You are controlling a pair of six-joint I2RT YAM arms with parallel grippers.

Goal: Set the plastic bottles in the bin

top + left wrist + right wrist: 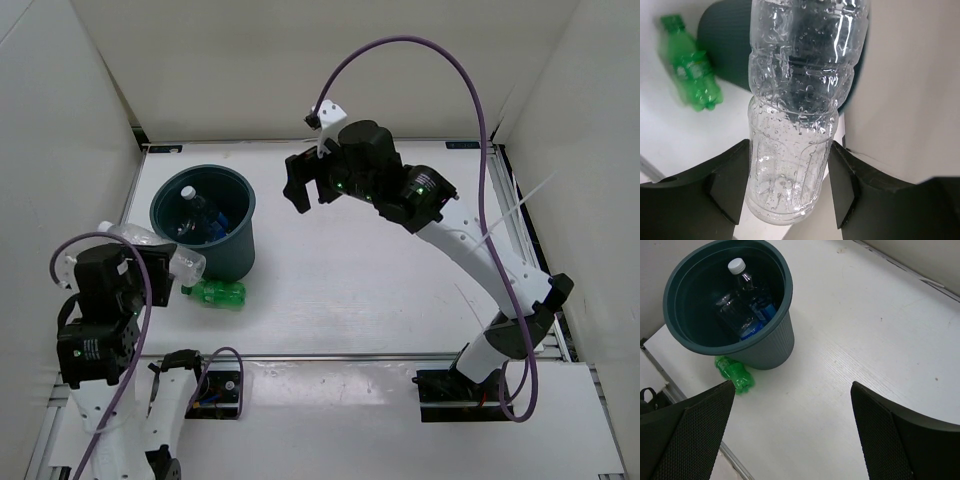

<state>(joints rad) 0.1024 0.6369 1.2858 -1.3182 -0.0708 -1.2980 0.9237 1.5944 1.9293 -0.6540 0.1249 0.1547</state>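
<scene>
My left gripper (787, 185) is clamping the clear unlabelled bottle (800, 95) just beside the bin (771, 352). My right gripper (790, 427) is hanging spread wide, off to the bin's other side. The blue-labelled bottles (754, 320) are lying inside the bin. The green bottle (734, 375) is lying just beside its base. I am finding the label writing too blurred to read.
</scene>
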